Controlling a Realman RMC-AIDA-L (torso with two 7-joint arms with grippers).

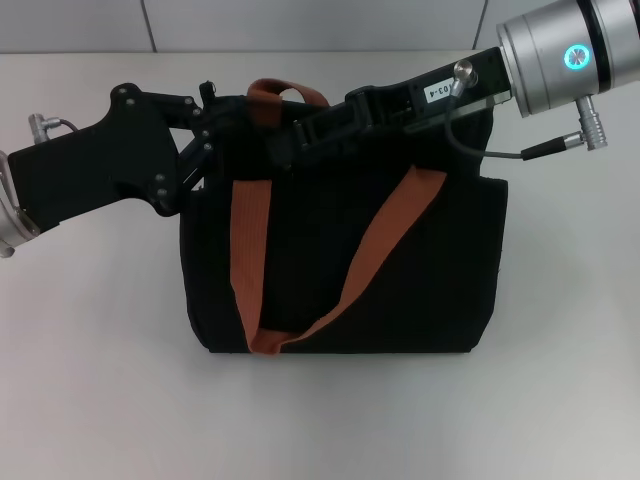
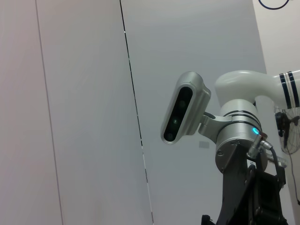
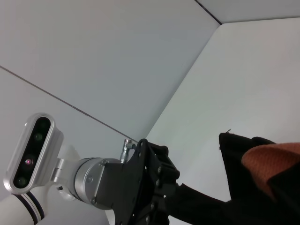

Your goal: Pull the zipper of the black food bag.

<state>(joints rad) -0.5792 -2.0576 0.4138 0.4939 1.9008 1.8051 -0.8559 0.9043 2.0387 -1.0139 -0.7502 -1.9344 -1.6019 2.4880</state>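
Note:
The black food bag (image 1: 430,280) stands upright in the middle of the table in the head view, with one rust-orange handle (image 1: 250,250) hanging down its front and another (image 1: 287,92) sticking up at its top. My left gripper (image 1: 215,125) reaches in from the left to the bag's top left corner. My right gripper (image 1: 290,135) reaches in from the upper right along the bag's top edge. The zipper is hidden, lost among the black grippers and black fabric. The right wrist view shows a corner of the bag (image 3: 234,154) and the left gripper (image 3: 154,187) against it.
The bag sits on a pale table (image 1: 90,380) with bare surface on both sides and in front. A grey panelled wall (image 1: 300,25) runs behind. The left wrist view shows only the wall, my right wrist camera (image 2: 183,112), the right arm (image 2: 239,140) and a fan at the right edge.

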